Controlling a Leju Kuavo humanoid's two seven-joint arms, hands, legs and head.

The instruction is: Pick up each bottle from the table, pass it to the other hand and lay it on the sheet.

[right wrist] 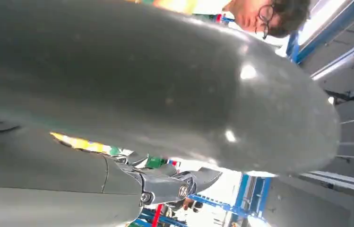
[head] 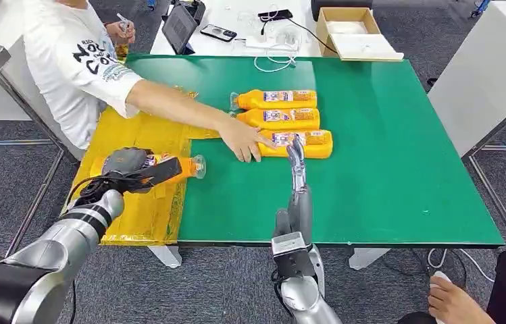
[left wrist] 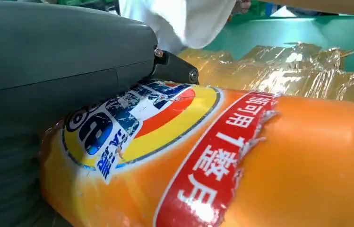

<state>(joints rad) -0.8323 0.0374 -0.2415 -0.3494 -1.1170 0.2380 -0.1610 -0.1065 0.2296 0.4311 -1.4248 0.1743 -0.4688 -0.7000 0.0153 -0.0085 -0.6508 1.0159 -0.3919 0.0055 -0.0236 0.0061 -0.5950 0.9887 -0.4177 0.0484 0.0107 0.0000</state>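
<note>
- Left hand: we log it gripping an orange detergent bottle, lying flat over the yellow sheet, cap toward the green table. Risk, as we judge it: released here, the bottle could roll off the crinkled sheet's edge.
- Person's hand: resting on the nearest of three bottles in the row. Risk: collision if we reach now.
- Right hand: upright, fingers straight and holding nothing, raised high above the table, well clear of that bottle.
</note>
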